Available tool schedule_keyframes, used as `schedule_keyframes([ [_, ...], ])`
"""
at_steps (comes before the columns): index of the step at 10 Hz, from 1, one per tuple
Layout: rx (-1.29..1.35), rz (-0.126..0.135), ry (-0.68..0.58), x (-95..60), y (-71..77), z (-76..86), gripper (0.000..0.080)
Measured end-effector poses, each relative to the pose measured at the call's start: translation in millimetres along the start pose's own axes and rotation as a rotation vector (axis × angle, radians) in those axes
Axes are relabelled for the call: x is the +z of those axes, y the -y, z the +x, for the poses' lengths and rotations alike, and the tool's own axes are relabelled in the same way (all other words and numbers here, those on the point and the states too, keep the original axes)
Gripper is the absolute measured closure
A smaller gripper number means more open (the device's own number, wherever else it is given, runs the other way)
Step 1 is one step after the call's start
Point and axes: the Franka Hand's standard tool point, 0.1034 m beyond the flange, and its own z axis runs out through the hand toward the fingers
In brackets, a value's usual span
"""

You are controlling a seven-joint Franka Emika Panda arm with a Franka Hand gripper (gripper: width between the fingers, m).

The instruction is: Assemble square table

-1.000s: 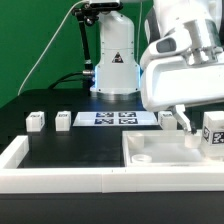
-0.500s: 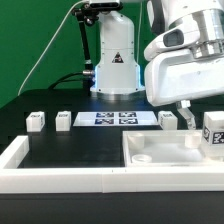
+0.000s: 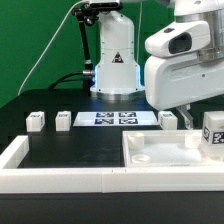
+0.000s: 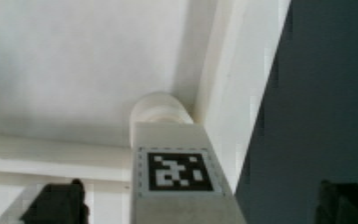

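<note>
Our arm (image 3: pixel 185 70) has stayed at about the same height since a second ago. The tool (image 4: pixel 202 205) hangs wide open and holds nothing. Between its fingertips stands a leg (image 4: pixel 172 160), upright by the square table's slab (image 3: pixel 160 152) at the exterior view's right. Its tag is a black-and-white pattern, with no writing.

A green backdrop (image 3: pixel 30 40) is seen behind the scene in the exterior view. The foreground is taken up by a black table (image 3: pixel 70 150), edged by a low white wall (image 3: pixel 60 182). Everything is evenly lit.
</note>
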Motion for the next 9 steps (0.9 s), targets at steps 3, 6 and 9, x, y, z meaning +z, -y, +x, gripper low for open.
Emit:
schedule_keyframes([
  [3, 0.014, -0.003, -0.006, 0.4, -0.3, 1.0, 0.0151],
  [6, 0.096, -0.043, -0.012, 1.8, -8.9, 3.1, 0.0151],
  [9, 0.106, -0.046, -0.013, 0.3, -15.3, 3.1, 0.0151],
])
